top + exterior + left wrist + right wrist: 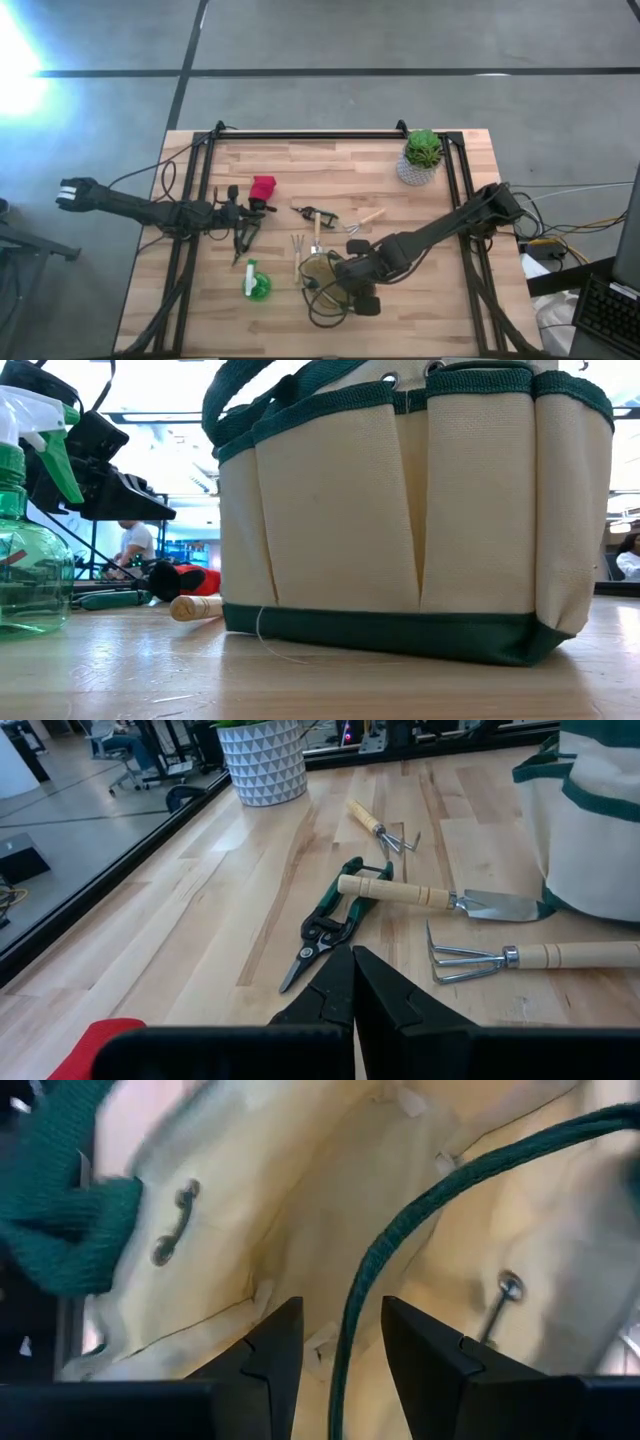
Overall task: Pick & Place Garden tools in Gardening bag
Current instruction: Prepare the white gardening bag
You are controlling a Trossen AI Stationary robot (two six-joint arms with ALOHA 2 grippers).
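Observation:
The gardening bag (pixel 322 272), beige with green trim, stands upright near the table's front middle. My right gripper (pixel 340 1350) hangs open over its mouth, pointing down into it; a green strap (pixel 400 1230) runs through the gap between the fingers. Left of and behind the bag lie a wooden-handled fork (pixel 520 958), a trowel (pixel 430 897), green-handled pruners (pixel 330 920) and a small rake (pixel 380 828). A red glove (pixel 263 188) lies farther back and a green spray bottle (pixel 257 285) stands near the front. My left gripper (pixel 352 970) waits shut at the table's left, holding nothing.
A potted plant in a whitish pot (pixel 420 160) stands at the back right. A black frame rail (pixel 310 134) runs along the far edge, with side rails down both sides. Bare wood lies right of the bag. A person (pixel 130 545) is in the room beyond.

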